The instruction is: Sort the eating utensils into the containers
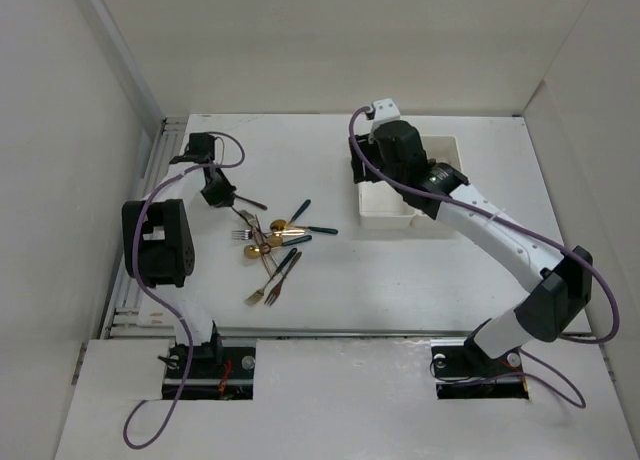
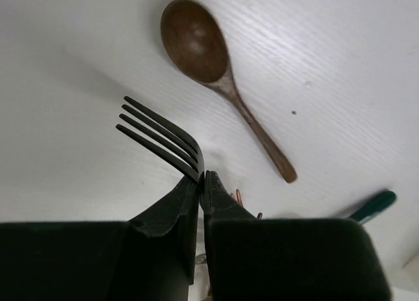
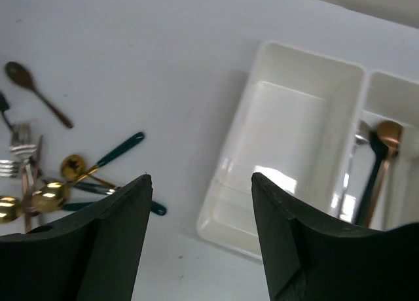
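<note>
Pinching a black fork (image 2: 190,161) at the very fingertips, tines jutting ahead, my left gripper (image 2: 201,180) may let it swivel loose; my right gripper (image 3: 201,178) hangs spread.

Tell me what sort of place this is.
Probably a robotics lab test cell, not a kitchen: a white table boxed in by plain white walls, two cabled robot arms bolted at its near edge, and loose utensils beside white sorting bins.
</note>
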`<state>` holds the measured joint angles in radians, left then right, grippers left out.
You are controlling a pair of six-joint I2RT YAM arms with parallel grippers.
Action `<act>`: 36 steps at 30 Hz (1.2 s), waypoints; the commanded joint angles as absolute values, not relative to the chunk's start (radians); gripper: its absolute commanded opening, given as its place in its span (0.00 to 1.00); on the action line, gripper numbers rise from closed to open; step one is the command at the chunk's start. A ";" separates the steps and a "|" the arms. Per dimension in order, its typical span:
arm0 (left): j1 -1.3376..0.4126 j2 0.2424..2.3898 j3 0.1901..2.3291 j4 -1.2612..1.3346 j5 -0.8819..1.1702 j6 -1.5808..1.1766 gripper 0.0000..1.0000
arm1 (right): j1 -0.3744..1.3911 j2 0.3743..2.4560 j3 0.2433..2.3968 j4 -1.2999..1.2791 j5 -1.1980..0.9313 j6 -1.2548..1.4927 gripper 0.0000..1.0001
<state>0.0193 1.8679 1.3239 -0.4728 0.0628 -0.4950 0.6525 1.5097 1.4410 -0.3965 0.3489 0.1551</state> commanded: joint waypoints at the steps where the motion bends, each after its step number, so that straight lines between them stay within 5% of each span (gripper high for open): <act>1: 0.021 1.665 1.401 -0.494 0.048 -0.450 0.00 | 0.698 1.519 1.506 -0.331 0.197 0.101 0.68; 12: -0.095 1.404 1.341 -0.350 0.003 -0.357 0.00 | 0.799 1.607 1.554 -0.140 -0.176 0.163 0.85; 20: -0.176 1.364 1.376 -0.359 0.012 -0.314 0.00 | 0.856 1.767 1.683 -0.118 -0.213 0.224 0.85; 29: -0.186 1.364 1.390 -0.359 0.323 -0.393 0.00 | 0.856 1.867 1.715 -0.086 -0.227 0.297 0.83; 33: -0.186 1.355 1.358 -0.341 0.414 -0.426 0.00 | 0.856 1.891 1.715 -0.066 -0.209 0.308 0.73; 35: -0.186 1.355 1.348 -0.321 0.460 -0.437 0.00 | 0.856 1.916 1.726 -0.066 -0.195 0.319 0.58; 36: -0.186 1.355 1.348 -0.321 0.471 -0.437 0.00 | 0.856 1.927 1.726 -0.066 -0.186 0.330 0.42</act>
